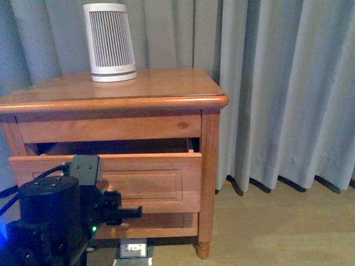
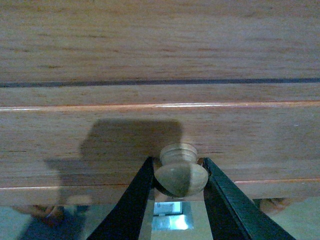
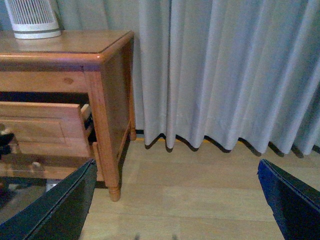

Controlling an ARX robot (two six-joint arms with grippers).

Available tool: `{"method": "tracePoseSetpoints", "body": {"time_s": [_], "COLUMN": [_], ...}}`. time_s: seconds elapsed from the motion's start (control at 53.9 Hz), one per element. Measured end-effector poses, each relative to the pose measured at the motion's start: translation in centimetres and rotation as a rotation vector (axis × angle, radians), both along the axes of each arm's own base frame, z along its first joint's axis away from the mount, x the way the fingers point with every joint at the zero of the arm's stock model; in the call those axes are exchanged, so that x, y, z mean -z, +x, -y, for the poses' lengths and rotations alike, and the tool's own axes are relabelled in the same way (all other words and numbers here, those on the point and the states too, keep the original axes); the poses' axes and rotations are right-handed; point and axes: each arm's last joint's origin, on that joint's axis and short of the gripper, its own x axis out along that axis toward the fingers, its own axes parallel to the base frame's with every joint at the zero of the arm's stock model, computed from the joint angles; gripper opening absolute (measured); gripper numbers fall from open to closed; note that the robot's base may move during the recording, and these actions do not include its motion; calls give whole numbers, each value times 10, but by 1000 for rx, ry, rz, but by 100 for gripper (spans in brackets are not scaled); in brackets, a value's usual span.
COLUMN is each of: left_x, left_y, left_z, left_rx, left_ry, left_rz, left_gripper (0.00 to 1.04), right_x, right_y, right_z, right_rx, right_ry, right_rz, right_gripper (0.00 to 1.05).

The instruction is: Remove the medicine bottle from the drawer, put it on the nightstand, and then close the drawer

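The nightstand (image 1: 166, 83) stood against the grey curtain (image 1: 277, 83), its rounded top edge overhanging the front. Its upper drawer (image 1: 166, 177) was pulled partway out past the nightstand's front, leaving a dark gap under the top rail. The inside lay in shadow, and the medicine bottle could not be made out. The left gripper (image 2: 178, 162), low at the nightstand's front, was closed on a small wooden knob (image 2: 181, 179), one finger pressed to each side. The right gripper (image 3: 176, 164) hung to the nightstand's right with its jaws spread wide and nothing between them. A ribbed device (image 1: 109, 41) sat at the back left of the nightstand's top, the remaining surface bare wood. To the nightstand's right, the pale floor (image 1: 288, 233) ran open to the curtain hem
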Motion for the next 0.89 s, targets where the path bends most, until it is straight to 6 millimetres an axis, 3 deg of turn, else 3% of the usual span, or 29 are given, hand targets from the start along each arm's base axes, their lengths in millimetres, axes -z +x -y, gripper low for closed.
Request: {"method": "tracePoseSetpoints", "body": {"time_s": [0.13, 0.316, 0.371, 0.464, 0.724, 0.891], "left_x": [-2, -13, -13, -12, -11, -28], "left_y": [-30, -112, -124, -134, -132, -127], "left_z": [-2, -1, -2, -3, -7, -8], "left_rx": [8, 23, 28, 37, 20, 15], "left_ry": [22, 89, 99, 106, 102, 90], "left_rz": [-33, -151, -171, -194, -221, -140], "left_gripper": [25, 25, 25, 25, 64, 89], "right_x": [0, 0, 0, 0, 0, 0], "right_y": [0, 0, 0, 0, 0, 0], "right_z": [0, 0, 0, 0, 0, 0], "right_rx": [0, 0, 0, 0, 0, 0], "right_ry": [0, 0, 0, 0, 0, 0], "right_rz": [0, 0, 0, 0, 0, 0], "right_gripper": [98, 98, 98, 98, 98, 98]}}
